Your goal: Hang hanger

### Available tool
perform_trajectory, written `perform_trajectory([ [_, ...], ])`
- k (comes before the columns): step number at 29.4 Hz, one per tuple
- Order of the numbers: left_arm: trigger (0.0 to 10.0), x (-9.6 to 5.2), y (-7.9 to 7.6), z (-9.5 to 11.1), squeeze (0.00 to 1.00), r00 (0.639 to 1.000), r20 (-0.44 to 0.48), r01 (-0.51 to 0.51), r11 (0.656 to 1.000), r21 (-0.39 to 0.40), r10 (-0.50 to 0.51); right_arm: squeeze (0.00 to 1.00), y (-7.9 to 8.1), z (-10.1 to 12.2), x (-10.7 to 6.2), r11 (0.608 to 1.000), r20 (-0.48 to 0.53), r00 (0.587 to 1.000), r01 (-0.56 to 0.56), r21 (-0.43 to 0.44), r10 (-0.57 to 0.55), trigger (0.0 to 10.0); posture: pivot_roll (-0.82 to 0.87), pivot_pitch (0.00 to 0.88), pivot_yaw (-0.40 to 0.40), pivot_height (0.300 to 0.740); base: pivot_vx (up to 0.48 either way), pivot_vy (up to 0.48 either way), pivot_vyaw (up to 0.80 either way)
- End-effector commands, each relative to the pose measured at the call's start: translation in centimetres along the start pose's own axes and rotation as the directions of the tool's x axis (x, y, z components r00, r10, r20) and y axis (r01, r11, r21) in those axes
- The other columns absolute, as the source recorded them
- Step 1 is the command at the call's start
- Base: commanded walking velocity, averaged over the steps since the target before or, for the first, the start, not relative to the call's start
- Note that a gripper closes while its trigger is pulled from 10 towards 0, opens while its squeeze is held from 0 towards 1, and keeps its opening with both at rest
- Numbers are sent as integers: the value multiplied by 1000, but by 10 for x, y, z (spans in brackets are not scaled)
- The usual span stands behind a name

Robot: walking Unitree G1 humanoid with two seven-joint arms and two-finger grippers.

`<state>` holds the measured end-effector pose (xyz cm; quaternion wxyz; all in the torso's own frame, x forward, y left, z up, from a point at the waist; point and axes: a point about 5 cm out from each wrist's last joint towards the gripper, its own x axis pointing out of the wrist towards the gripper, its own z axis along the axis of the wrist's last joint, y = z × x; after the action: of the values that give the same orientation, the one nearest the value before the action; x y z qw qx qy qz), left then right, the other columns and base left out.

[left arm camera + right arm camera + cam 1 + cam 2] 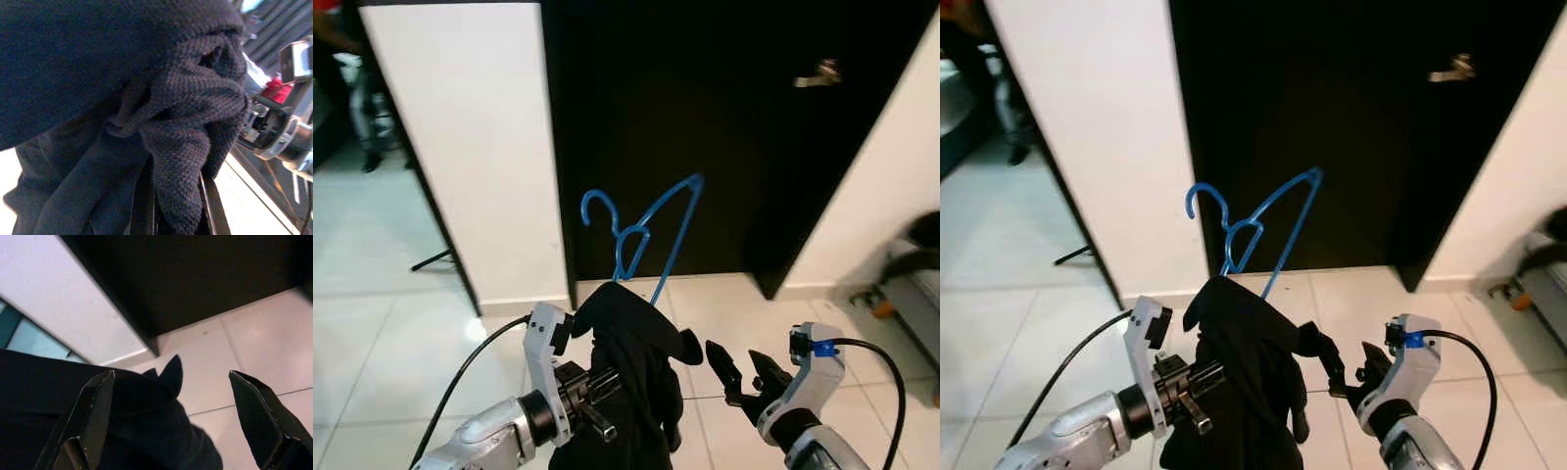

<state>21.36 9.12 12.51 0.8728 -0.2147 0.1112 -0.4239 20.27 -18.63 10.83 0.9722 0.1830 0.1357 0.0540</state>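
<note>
A blue plastic hanger (pixel 646 230) sticks up with its hook to the left, in front of a dark door. A black knit garment (pixel 631 362) is draped over its lower part. My left gripper (pixel 605 387) is shut on the garment, its fingers (pixel 211 208) partly buried in the cloth (pixel 161 112). My right gripper (pixel 741 370) stands open just right of the garment, apart from it. Between its two spread fingers (pixel 93 416), the right wrist view looks onto a fold of the black garment (pixel 146 401) and the floor.
The dark door (pixel 724 127) with a metal handle (pixel 818 73) stands straight ahead. A white wall (pixel 470 147) is left of it. A person (pixel 352 88) stands far left. A low grey object (pixel 913 279) sits at the right. White tiles (pixel 382 343) lie underfoot.
</note>
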Motion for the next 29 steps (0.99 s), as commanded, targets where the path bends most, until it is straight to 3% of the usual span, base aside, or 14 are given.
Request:
perform_trajectory([
  [1, 10000, 0, -1, 5, 0, 1000, 29, 6, 1000, 12, -6, 0, 2, -1, 0, 1000, -4, 1000, -5, 16, 5, 10000, 62, 59, -3, 740, 0, 0, -800],
  [12, 10000, 3, -3, 6, 0, 998, -10, 56, 997, 46, -56, 0, 4, 0, 2, 1000, 9, 1000, -5, 3, 5, 10000, 55, 62, 4, 740, 0, 0, -800],
  [18, 10000, 10, -6, 13, 0, 985, -61, 170, 969, 180, -161, 0, 6, 1, 2, 1000, 5, 1000, -15, -5, 15, 10000, 30, 63, 4, 740, 0, 0, -800],
  [21, 10000, 11, -7, 14, 0, 979, -78, 201, 959, 202, -188, 0, 6, 1, 2, 1000, 4, 1000, -19, -8, 19, 10000, 29, 62, 4, 740, 0, 0, -800],
  [23, 10000, 20, -4, 30, 0, 977, -55, 214, 934, 285, -207, 0, 6, 2, 2, 999, 1, 1000, -31, -15, 31, 10000, 22, 62, 2, 740, 0, 0, -800],
  [24, 10000, 20, -4, 30, 0, 977, -55, 214, 934, 285, -207, 0, 6, 2, 2, 999, 1, 1000, -31, -15, 31, 10000, 22, 62, 2, 740, 0, 0, -800],
  [25, 10000, 24, -3, 39, 0, 974, -54, 224, 912, 344, -219, 0, 6, 2, 3, 999, 1, 999, -36, -17, 36, 10000, 20, 63, 3, 740, 0, 0, -800],
  [27, 10000, 24, -3, 39, 0, 974, -54, 224, 912, 344, -219, 0, 6, 2, 3, 999, 1, 999, -36, -17, 36, 10000, 20, 63, 3, 740, 0, 0, -800],
  [28, 10000, 27, 0, 51, 0, 973, -58, 228, 882, 412, -225, 0, 6, 3, 3, 999, 3, 999, -43, -17, 43, 10000, 18, 62, 3, 740, 0, 0, -800],
  [29, 10000, 27, 0, 51, 0, 973, -58, 228, 882, 412, -225, 0, 6, 3, 3, 999, 3, 999, -43, -17, 43, 10000, 18, 62, 3, 740, 0, 0, -800],
])
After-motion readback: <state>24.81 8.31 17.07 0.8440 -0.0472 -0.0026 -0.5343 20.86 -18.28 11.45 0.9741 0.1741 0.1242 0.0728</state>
